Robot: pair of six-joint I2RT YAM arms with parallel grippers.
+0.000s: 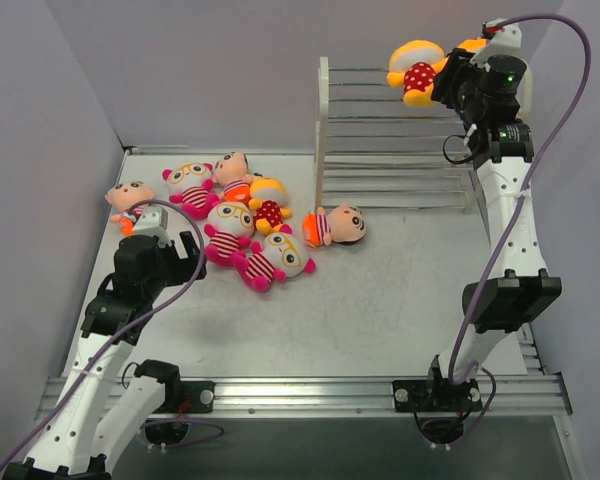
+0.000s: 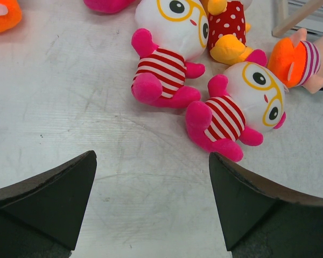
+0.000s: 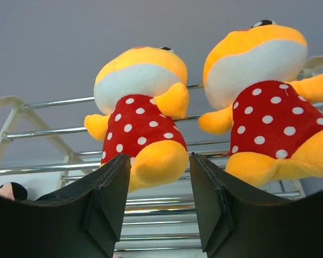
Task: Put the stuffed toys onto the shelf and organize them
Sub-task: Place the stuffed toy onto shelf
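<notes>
At one o'clock atop the shelf [image 1: 325, 120], the right gripper [image 3: 159, 161] sits half-closed around the foot of a polka-dot doll [image 3: 140, 123], which is likely light and squashy; whether it holds is unclear. The left gripper [image 2: 152, 156] is spread wide.

Open tabletop [image 1: 410, 290] right of doll cluster [image 1: 230, 220], before shelf [image 1: 323, 120].

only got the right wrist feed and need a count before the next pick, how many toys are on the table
observer: seven toys are down there.
operator: any like the dotted toy i'm holding
observer: yes, a third dotted one sits mid-pile.
operator: left gripper busy
observer: no, the left gripper is open with nothing between its fingers.
</notes>
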